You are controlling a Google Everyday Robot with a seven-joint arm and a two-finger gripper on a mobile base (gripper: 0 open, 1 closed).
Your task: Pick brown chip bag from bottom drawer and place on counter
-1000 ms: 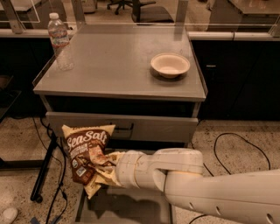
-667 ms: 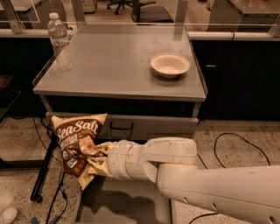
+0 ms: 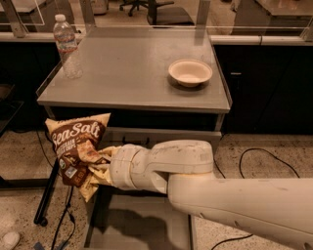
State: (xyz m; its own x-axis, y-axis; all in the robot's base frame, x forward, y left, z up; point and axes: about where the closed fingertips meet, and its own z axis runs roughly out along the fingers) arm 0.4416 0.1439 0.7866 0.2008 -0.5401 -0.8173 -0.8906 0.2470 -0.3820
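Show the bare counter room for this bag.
The counter is bare across middle and front, between water bottle at back left and bowl at right; only those edges are taken. The gripper, below its front edge, holds the brown chip bag.

Office, swivel chairs (image 3: 146, 6), floor cables (image 3: 266, 155), claw (image 3: 95, 166) below counter (image 3: 132, 73)

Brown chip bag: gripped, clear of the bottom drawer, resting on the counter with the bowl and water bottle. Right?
Not resting on the counter: the camera view shows the gripper holding the brown chip bag in the air in front of the cabinet, below the counter edge. It is clear of the bottom drawer; bowl and water bottle are on the counter.
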